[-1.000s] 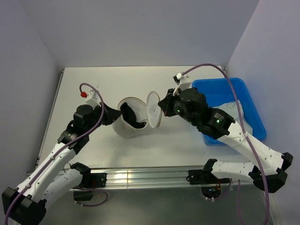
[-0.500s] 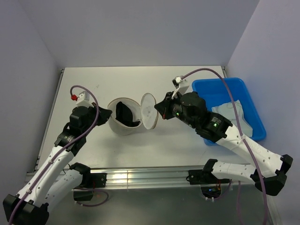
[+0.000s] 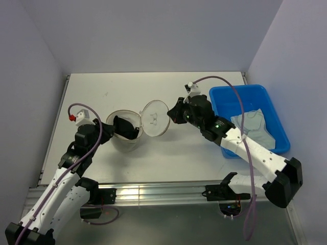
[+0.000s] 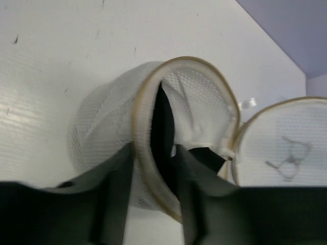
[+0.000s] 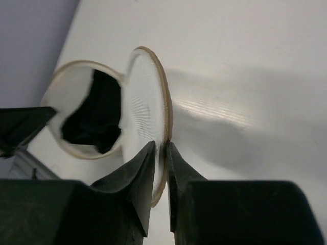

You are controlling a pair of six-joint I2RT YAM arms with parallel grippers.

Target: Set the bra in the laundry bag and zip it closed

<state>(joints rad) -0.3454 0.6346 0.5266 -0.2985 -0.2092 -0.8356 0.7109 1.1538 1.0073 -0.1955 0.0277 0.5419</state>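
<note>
The laundry bag (image 3: 124,144) is seen on the table (image 3: 127,87), left of its middle and about halfway between the far and near edges. It is tipped so that its mouth faces up and toward the right edge. The zip is undone, and the round lid (image 3: 155,118) is held up beside the mouth on the right, joined to the bag at one side. A black bra (image 3: 125,128) is lodged inside the bag and shows through the mouth.

The left jaws are partly open over the bag's tan rim (image 4: 148,153), with one finger (image 4: 115,204) outside the mesh wall and the other inside. The right jaws are slightly open at the edge of the lid (image 5: 145,117).

A blue bin (image 3: 229,93) is set at the right edge of the table, with a pale garment (image 3: 253,127) lying in it.
</note>
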